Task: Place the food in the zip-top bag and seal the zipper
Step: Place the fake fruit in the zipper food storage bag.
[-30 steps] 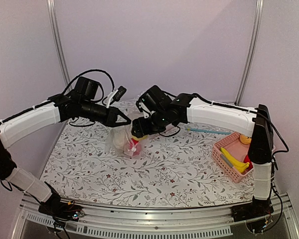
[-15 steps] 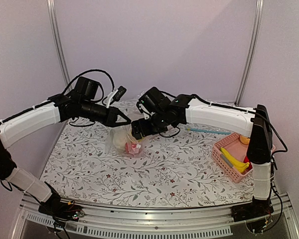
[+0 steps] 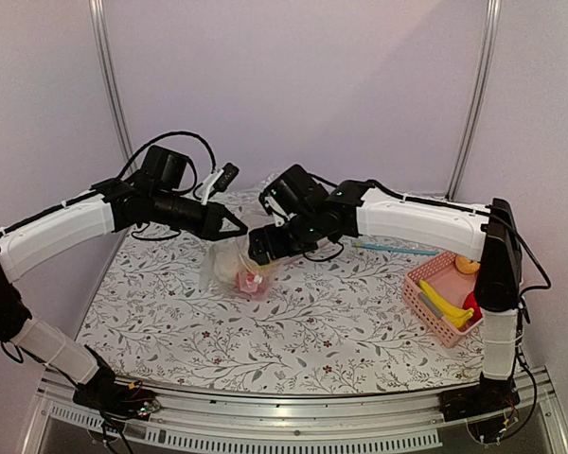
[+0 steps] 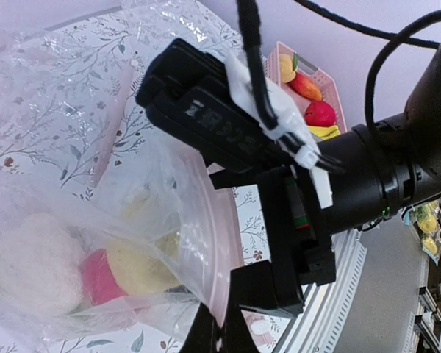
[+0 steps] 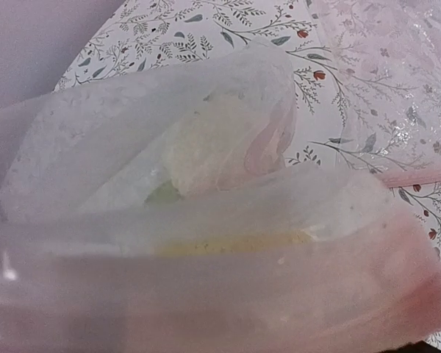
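Observation:
The zip-top bag (image 3: 235,268) hangs open over the table's middle, its top edge pinched in my shut left gripper (image 3: 235,227). In the left wrist view the black fingers (image 4: 222,327) clamp the bag's rim (image 4: 217,250). Inside lie a white cauliflower (image 4: 29,257), a pink piece (image 4: 97,276) and a yellow piece (image 4: 136,266). My right gripper (image 3: 262,248) is at the bag's mouth, close to the left one, and shows as a black body (image 4: 279,243). In the right wrist view plastic (image 5: 206,184) covers the fingers; a yellow streak (image 5: 228,244) shows through.
A pink basket (image 3: 418,298) at the right edge holds a banana (image 3: 445,307), a red fruit (image 3: 470,305) and an orange one (image 3: 467,265). Another clear bag with a teal strip (image 3: 393,249) lies behind the right arm.
My right gripper has opened wider. The yellow piece seen under it a second ago still shows a little in the top view. The left arm has held still.

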